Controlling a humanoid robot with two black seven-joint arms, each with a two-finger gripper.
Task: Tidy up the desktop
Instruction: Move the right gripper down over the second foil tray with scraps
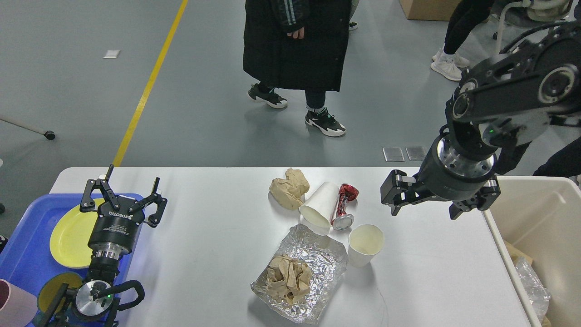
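- While the right gripper (425,205) hangs spread and empty near the upright cup (365,245), a careless descent could topple it.
- The left gripper (123,196), open, holds nothing.

The left arm is rising from the lower left edge, wrist straight, and its left hand (123,196) is pointing up and away with both fingers (96,194) spread wide, holding nothing. The right arm is reaching in from the upper right, its elbow bent and forearm angling downward. The right hand (438,206) is pointing down, its two fingers (394,196) standing well apart and holding nothing.
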